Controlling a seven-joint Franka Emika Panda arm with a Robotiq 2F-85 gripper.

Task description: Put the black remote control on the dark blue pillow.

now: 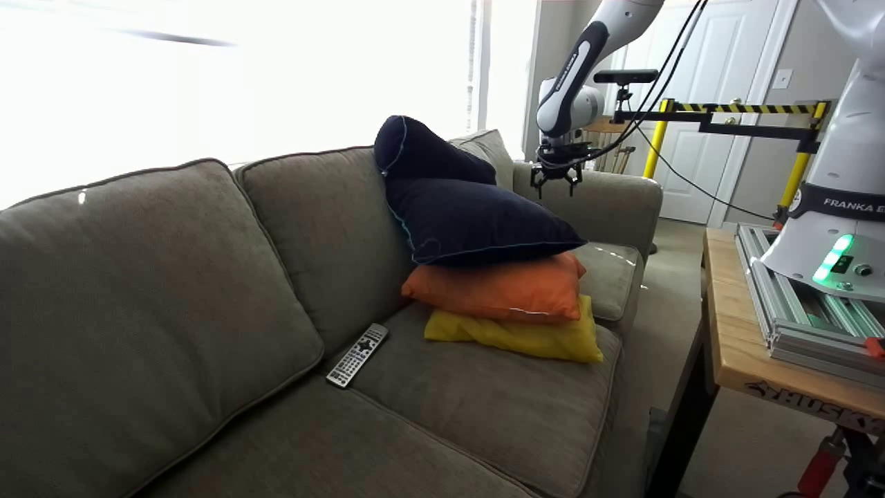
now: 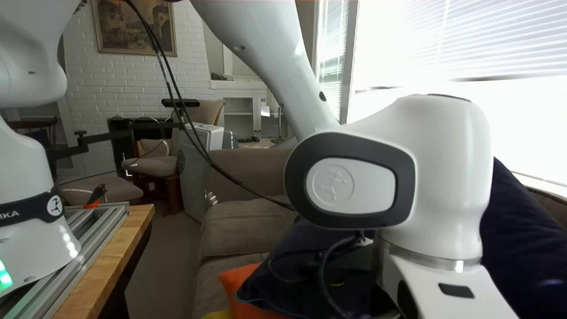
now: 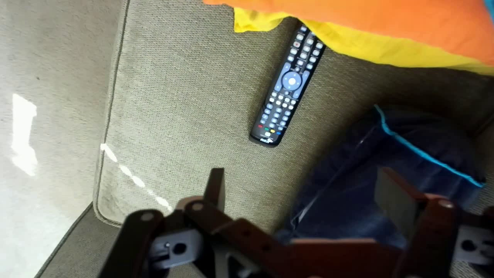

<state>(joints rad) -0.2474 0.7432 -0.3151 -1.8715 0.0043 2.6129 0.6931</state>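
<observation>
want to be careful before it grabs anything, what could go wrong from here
The wrong remote might get picked: besides the black remote, a silver remote lies on the sofa.
The black remote's far end reaches the edge of the yellow pillow, so it may catch when lifted.
In the wrist view, the open gripper overlaps the blue pillow, so coming straight down might press into it.

From here I read HUSKY on the workbench (image 1: 736, 339), FRANKA E on the robot base (image 1: 838, 225) above it, RCA on the black remote (image 3: 288, 87).
</observation>
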